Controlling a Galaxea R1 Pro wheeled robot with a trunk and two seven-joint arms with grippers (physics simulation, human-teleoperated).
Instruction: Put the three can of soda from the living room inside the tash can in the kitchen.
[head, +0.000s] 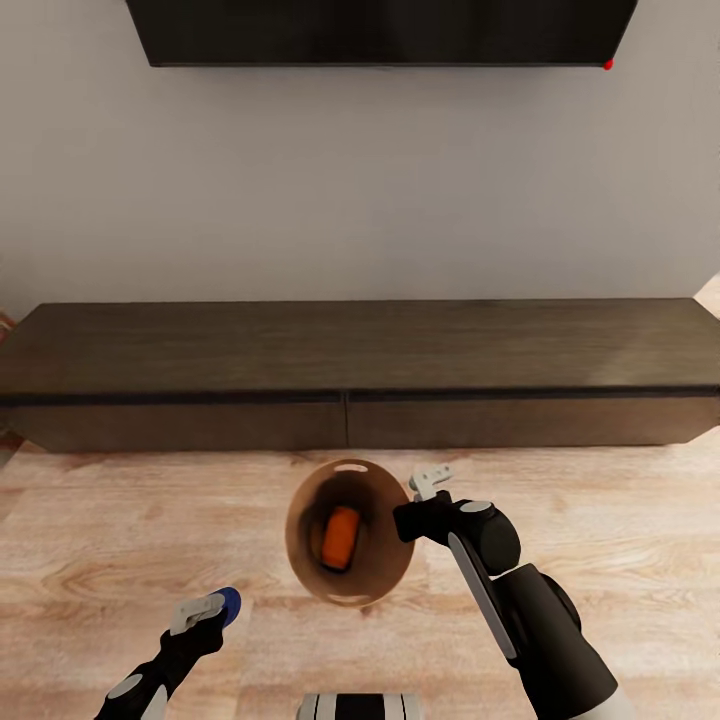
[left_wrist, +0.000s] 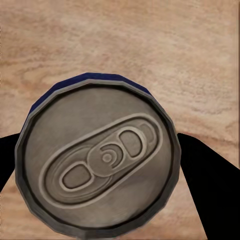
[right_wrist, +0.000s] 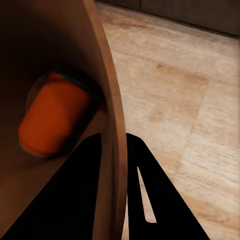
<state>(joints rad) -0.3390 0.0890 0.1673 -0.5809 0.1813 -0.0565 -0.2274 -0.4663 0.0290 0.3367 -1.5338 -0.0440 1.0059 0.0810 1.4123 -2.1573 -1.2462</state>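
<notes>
Left gripper (head: 205, 607): clamped on small blue soda can with grey top (left_wrist: 100, 160), near left, above light wood plank floor (head: 600, 500).
Right gripper (head: 428, 483): pinching rim of round brown-lined bucket-like bin (head: 310, 560), held centre.
Orange soda can (head: 339, 537): lying inside bin.
Long dark wood cabinet (head: 360, 370): far, against grey wall (head: 360, 190).

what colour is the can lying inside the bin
Orange: the small orange drink can lies in the round brown-lined bin. Head view shows it best.
</notes>
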